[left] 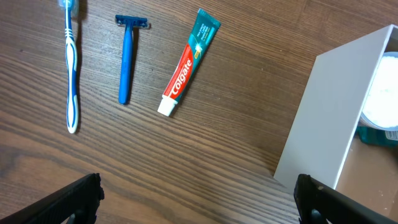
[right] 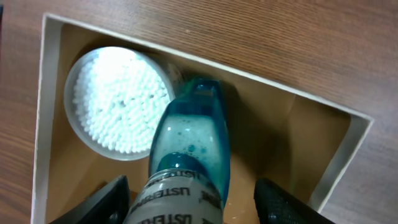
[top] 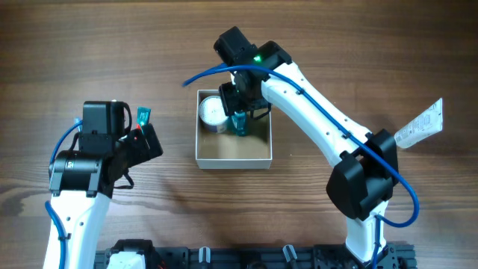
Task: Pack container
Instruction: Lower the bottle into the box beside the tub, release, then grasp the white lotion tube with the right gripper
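Hovering spread and empty, the left gripper (left: 199,198) sat nearest the toothpaste (left: 188,62), lying 1-to-7 o'clock, the container (top: 231,152) at its 3 o'clock under the right gripper (right: 198,198), parted around a bottle (right: 189,143).

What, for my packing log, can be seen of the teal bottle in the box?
The teal bottle is clear plastic holding blue-green liquid with bubbles, with a pale printed label band at its near end. It sits inside the container, close against the round tub of cotton swabs, between the right end effector's spread fingers; contact unclear.
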Tool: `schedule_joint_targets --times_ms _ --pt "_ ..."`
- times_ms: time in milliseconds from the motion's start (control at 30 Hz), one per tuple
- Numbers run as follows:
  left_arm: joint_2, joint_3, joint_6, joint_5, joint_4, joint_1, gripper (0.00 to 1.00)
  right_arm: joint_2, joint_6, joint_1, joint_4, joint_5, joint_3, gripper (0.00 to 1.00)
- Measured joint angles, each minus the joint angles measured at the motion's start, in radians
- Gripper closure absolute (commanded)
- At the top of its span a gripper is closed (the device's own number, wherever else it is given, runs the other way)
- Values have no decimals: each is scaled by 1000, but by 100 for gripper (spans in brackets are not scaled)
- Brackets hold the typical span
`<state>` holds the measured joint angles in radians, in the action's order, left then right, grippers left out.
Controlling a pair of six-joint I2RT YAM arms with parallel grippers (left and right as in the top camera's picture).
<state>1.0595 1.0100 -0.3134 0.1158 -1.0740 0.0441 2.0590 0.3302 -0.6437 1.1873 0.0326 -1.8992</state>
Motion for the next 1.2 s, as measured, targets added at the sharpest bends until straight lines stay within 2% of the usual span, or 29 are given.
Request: schedule_joint_targets --times_ms 100,133,200,267,300,367,467,633,733,833,967,1067,1200 --pt "0 0 0 0 0 0 0 -88 -55 -3 -2 -27 -6 24" --pt "0 0 0 0 0 0 0 -143 -65 -1 -7 -50 -10 20" --pt "0 0 0 0 0 0 0 -293 -67 24 -7 -119 -27 18" --pt "0 0 0 0 0 0 0 -443 -67 106 8 -178 -58 14" --pt "0 0 0 0 0 0 0 -516 -67 185 35 -205 -72 10" --pt "0 0 0 0 0 0 0 -584 -63 332 93 -227 -76 7" --pt "0 0 0 0 0 0 0 -603 -64 600 186 -244 -74 7" --pt "0 0 0 0 0 0 0 -554 -129 928 239 -173 -41 6" --pt "0 0 0 0 0 0 0 -503 -178 1053 240 -100 23 7" --pt "0 0 0 0 0 0 0 -441 -232 1110 215 -34 117 9" --pt "0 0 0 0 0 0 0 -396 -281 1112 132 -1 244 19" --pt "0 0 0 0 0 0 0 -380 -293 1112 85 6 311 33" --pt "0 0 0 0 1 0 0 -376 -306 1112 55 8 358 71"
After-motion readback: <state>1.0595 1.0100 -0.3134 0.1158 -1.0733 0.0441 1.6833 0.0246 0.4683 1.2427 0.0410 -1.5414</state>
